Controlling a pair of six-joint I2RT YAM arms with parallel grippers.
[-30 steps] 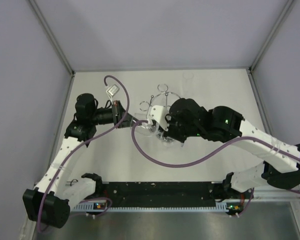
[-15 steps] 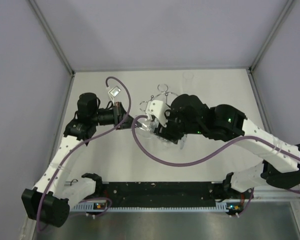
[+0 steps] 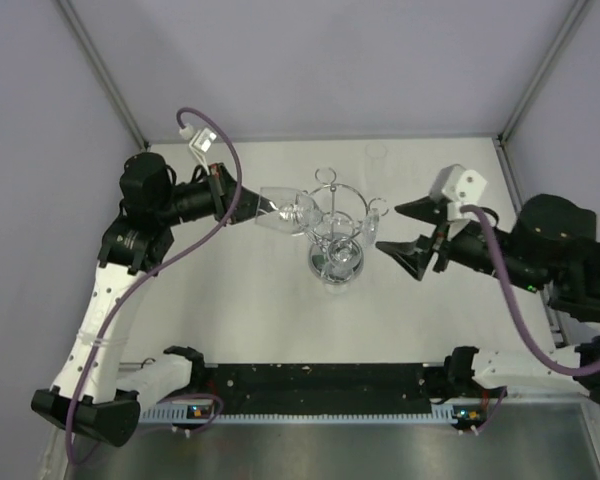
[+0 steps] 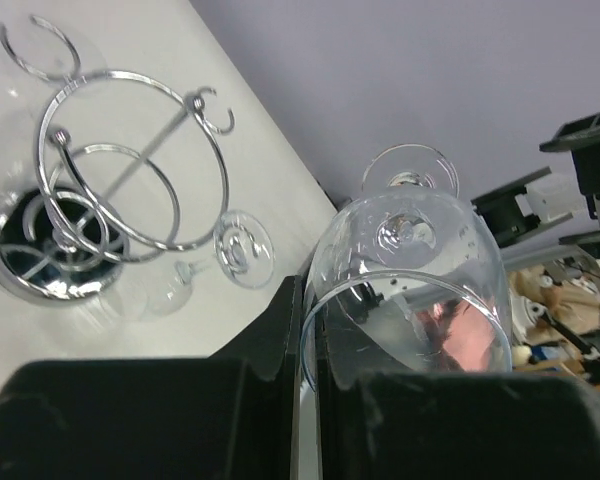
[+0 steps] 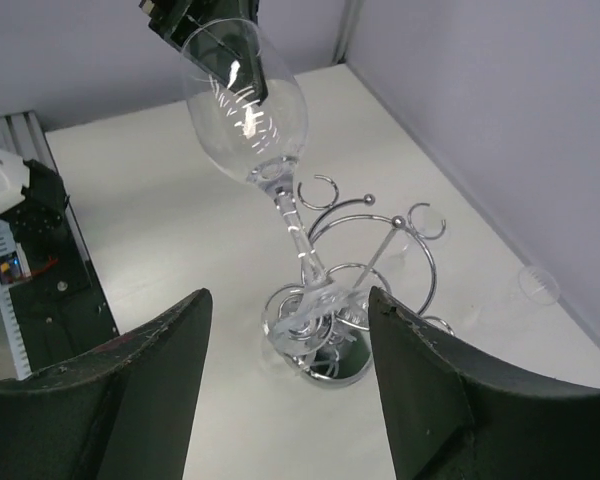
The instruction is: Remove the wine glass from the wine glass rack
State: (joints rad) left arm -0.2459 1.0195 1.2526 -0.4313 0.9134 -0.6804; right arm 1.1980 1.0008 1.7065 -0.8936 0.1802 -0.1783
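My left gripper [image 3: 248,207] is shut on the rim of a clear wine glass [image 3: 280,210], holding it tilted left of the wine glass rack [image 3: 337,190]. In the left wrist view the fingers [image 4: 285,340] pinch the bowl's rim. The glass [image 4: 410,270] points away, apart from the chrome rack [image 4: 130,170]. My right gripper [image 3: 387,228] stands open to the right of the rack, holding nothing. In the right wrist view, between the right gripper's [image 5: 288,295] wide fingers, the glass [image 5: 245,110] slants down. Its blurred foot overlaps the rack [image 5: 380,250], and I cannot tell whether they touch.
The rack's round mirrored base [image 3: 337,265] sits mid-table. A second clear glass [image 4: 242,248] shows beside the rack; whether it hangs or lies is unclear. Grey walls enclose the table on three sides, and the black arm mount [image 3: 320,380] lines the near edge.
The right arm pulled back from over the rack to the right and opened its gripper. The left gripper moved up with the glass.
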